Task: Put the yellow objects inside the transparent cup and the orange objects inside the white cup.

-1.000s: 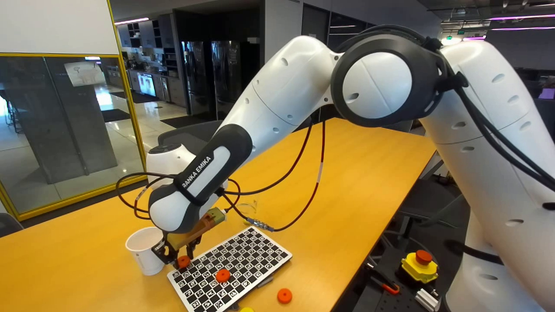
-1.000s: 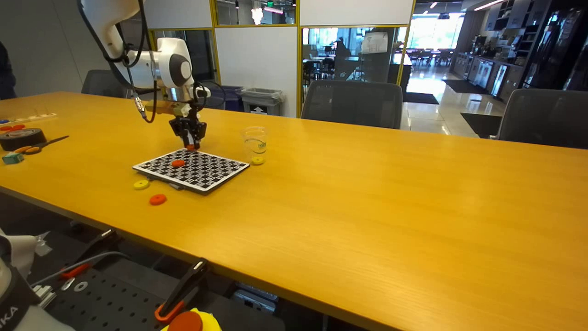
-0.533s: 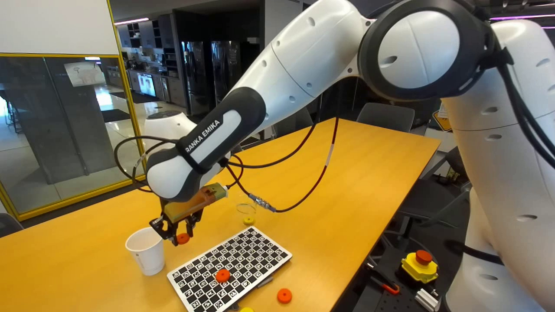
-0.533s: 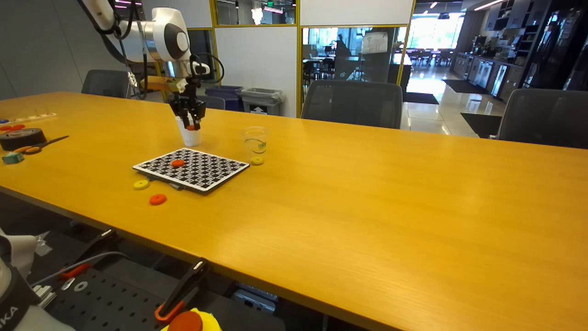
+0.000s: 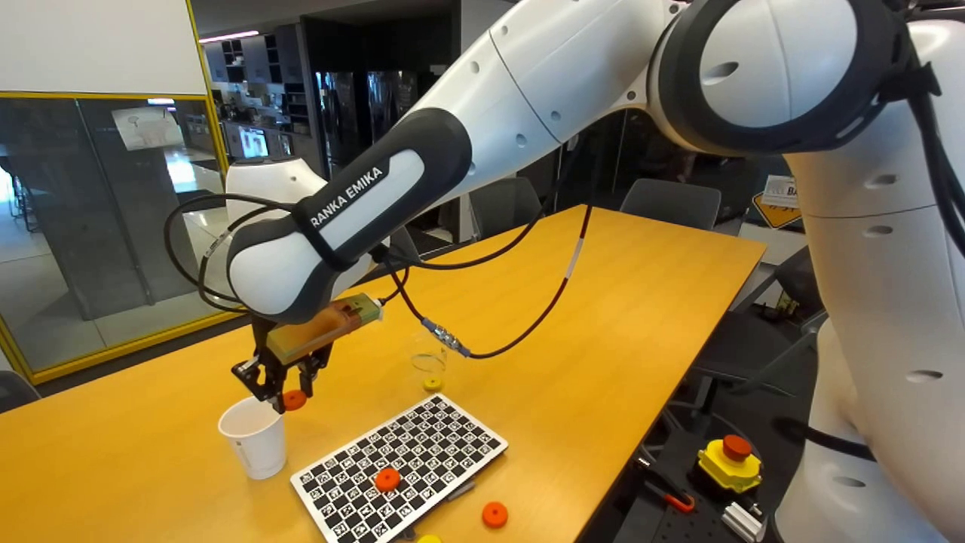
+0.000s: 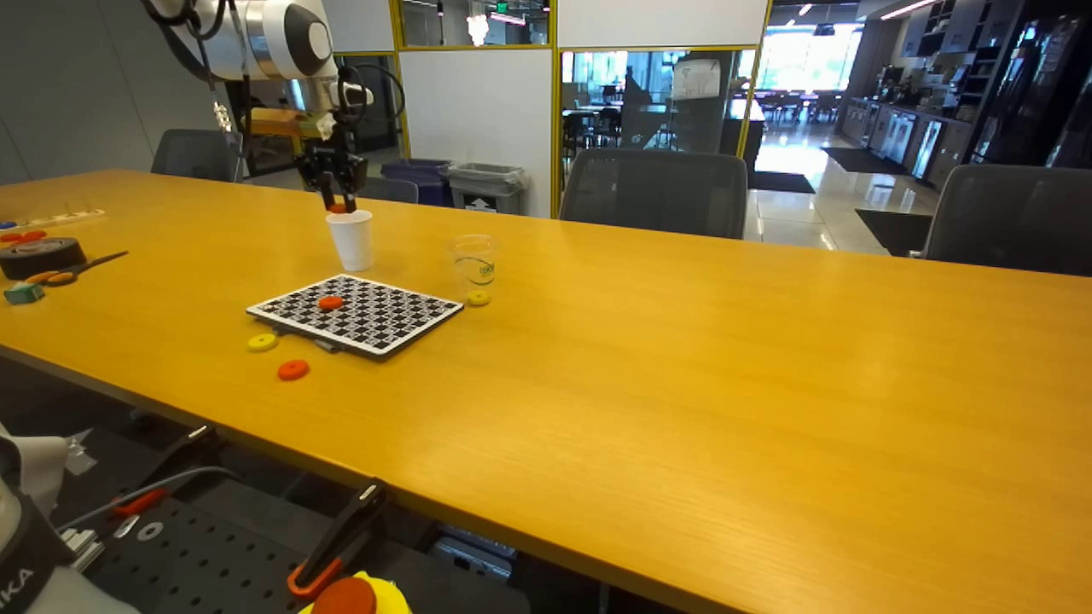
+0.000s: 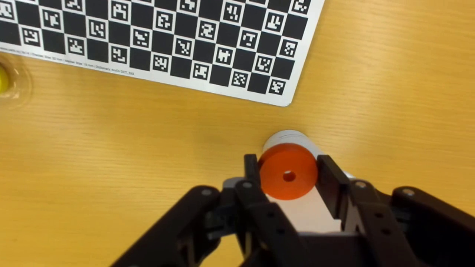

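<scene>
My gripper (image 7: 288,171) is shut on an orange disc (image 7: 289,185), gripping it by its two sides. In the wrist view the white cup (image 7: 311,215) shows behind and below that disc. The white cup (image 6: 351,246) stands upright, with the held disc just above its rim in an exterior view. A second orange disc (image 5: 387,480) lies on the checkered board, and a third orange disc (image 5: 494,514) on the table. The transparent cup (image 6: 473,256) stands upright with a yellow disc (image 6: 478,298) at its bottom. Another yellow disc (image 6: 263,342) lies beside the board.
The checkered board (image 6: 375,311) lies flat between the two cups and the loose discs. Farther along the table are a tape roll (image 6: 43,257), scissors (image 6: 85,267), a green block (image 6: 24,293) and some red pieces (image 6: 32,236). A cable (image 5: 520,332) loops off the arm.
My gripper has risen from the board's edge with the orange disc to just above the white cup's rim. The cups and the other discs stayed put.
</scene>
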